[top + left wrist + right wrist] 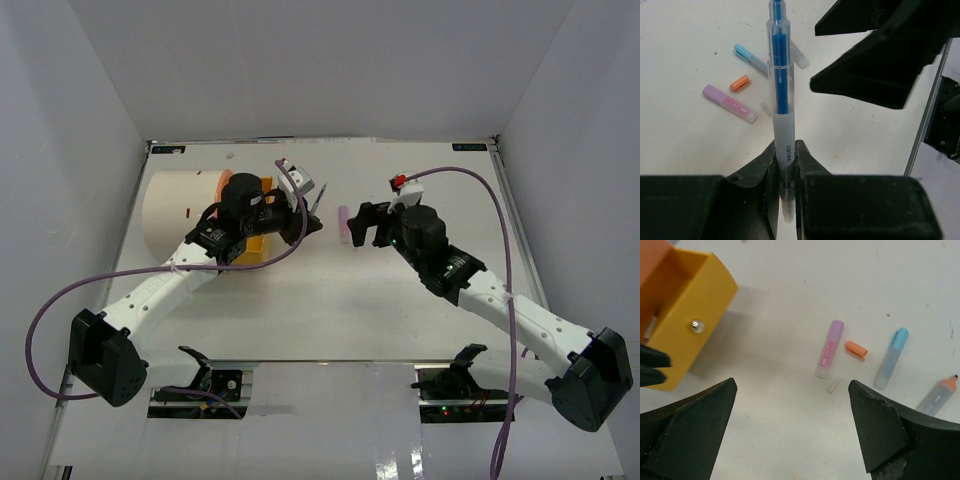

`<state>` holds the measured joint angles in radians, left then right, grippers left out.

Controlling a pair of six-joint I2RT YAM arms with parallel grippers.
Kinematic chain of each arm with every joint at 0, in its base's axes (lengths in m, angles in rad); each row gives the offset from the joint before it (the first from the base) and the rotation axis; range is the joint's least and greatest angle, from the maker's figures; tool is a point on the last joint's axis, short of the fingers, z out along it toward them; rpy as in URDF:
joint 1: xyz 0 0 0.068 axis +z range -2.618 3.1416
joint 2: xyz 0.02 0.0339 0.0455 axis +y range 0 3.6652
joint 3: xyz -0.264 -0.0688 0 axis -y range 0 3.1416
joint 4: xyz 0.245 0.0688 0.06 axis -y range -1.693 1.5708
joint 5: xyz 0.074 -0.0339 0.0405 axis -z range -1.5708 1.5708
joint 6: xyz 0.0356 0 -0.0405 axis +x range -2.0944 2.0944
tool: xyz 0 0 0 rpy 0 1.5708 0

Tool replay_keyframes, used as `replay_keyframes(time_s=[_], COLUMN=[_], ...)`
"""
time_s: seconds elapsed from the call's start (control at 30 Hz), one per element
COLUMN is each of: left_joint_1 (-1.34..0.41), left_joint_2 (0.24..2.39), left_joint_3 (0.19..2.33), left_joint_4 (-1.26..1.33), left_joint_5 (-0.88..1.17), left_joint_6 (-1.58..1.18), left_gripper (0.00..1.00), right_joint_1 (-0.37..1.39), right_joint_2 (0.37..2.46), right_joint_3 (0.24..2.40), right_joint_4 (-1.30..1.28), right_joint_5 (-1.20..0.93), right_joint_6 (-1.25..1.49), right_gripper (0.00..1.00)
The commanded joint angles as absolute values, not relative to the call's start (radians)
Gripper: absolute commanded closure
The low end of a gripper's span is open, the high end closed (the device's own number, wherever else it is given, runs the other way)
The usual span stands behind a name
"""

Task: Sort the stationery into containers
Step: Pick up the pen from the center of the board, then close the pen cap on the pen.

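Note:
My left gripper [786, 165] is shut on a clear pen with a blue refill [779, 100], held by its lower barrel and pointing away from the wrist. From above, that gripper [305, 215] hovers just right of the yellow drawer [258, 245] pulled out of the cream drum [180, 210]. My right gripper [792, 410] is open with nothing between its fingers, above the table near a pink marker [829, 348]. Seen from above, it [362, 225] sits just right of that marker [345, 225]. The open drawer [687, 320] shows its silver knob [696, 326].
Loose on the table lie an orange cap [856, 349], a light blue marker [891, 359], an orange-tipped grey marker [937, 395] and a tiny clear piece [834, 384]. The right arm's black fingers [875, 75] loom close in the left wrist view. White walls enclose the table.

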<state>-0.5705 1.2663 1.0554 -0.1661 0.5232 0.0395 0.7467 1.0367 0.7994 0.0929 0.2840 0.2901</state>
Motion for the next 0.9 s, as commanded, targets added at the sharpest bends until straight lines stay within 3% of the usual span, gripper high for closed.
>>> replay_keyframes(time_s=[0.0,0.03,0.17,0.43,0.87], left_joint_1=[-0.566,-0.566,-0.566,-0.566,-0.566], left_joint_2=[1.218,1.213,1.177,1.177,1.163], left_joint_3=[1.042,1.037,1.014,0.991,0.983], left_joint_4=[-0.199,-0.201,-0.201,-0.193,-0.179], left_joint_5=[0.523,0.52,0.505,0.423,0.403], left_joint_6=[0.101,0.113,0.147,0.166,0.166], left_gripper=[1.0,1.0,1.0,1.0,1.0], right_joint_1=[0.735,0.73,0.712,0.643,0.626], right_joint_2=[1.158,1.19,1.316,1.535,1.818], right_joint_3=[0.883,0.902,0.976,1.084,1.245], right_joint_4=[-0.076,-0.127,-0.195,-0.245,-0.322], right_joint_5=[0.347,0.36,0.351,0.258,0.284], right_joint_6=[0.36,0.374,0.437,0.52,0.551], right_gripper=[0.0,0.07,0.14,0.41,0.52])
